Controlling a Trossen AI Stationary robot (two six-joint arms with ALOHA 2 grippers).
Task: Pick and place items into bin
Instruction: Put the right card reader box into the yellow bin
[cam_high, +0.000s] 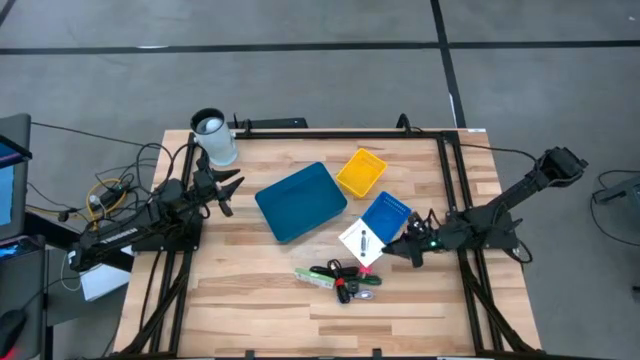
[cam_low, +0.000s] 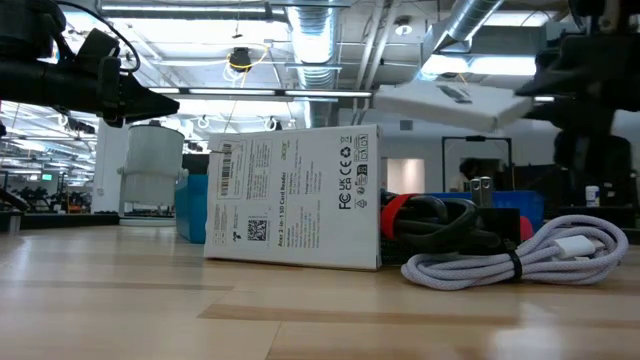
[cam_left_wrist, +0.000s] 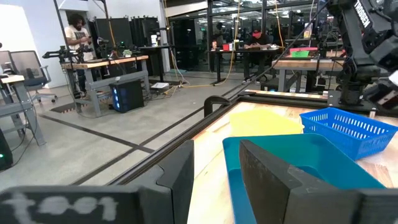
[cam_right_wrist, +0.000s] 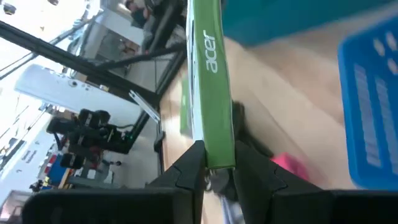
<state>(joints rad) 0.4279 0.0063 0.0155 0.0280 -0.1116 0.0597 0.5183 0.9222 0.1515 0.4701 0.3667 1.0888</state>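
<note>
From above we see the right hand (cam_high: 393, 246) low over the wooden counter (cam_high: 250, 290), just beside the near corner of the blue mesh basket (cam_high: 385, 217). Its fingers are closed on the edge of the white square packet (cam_high: 360, 243), which the low view shows lifted clear of the counter & tilted (cam_low: 450, 103). In the right wrist view the packet's green "acer" edge (cam_right_wrist: 210, 74) runs straight out from betw. the two dark fingers (cam_right_wrist: 186, 168), with a pink-red piece (cam_right_wrist: 287, 166) on the wood near it.

The rest of the items sit in a small heap near the counter's front edge, just in front of the held packet: a green-and-white box, black pieces (cam_high: 338, 271), a red bit (cam_high: 343, 294). At counter level we see a white Acer box (cam_low: 295, 200) standing on edge, w/ a black-and-red bundle (cam_low: 435, 225) beside it & a coiled white cable (cam_low: 515, 255) in front.

Three bins lie mid-counter: a large teal tray (cam_high: 300, 200), a yellow basket (cam_high: 360, 172) behind the blue one. A white cylinder (cam_high: 214, 138) stands at the far left corner.

The left hand (cam_high: 228, 186) waits above the counter's left side, fingers (cam_left_wrist: 180, 174) parted, holding nothing, pointed toward the teal tray.
</note>
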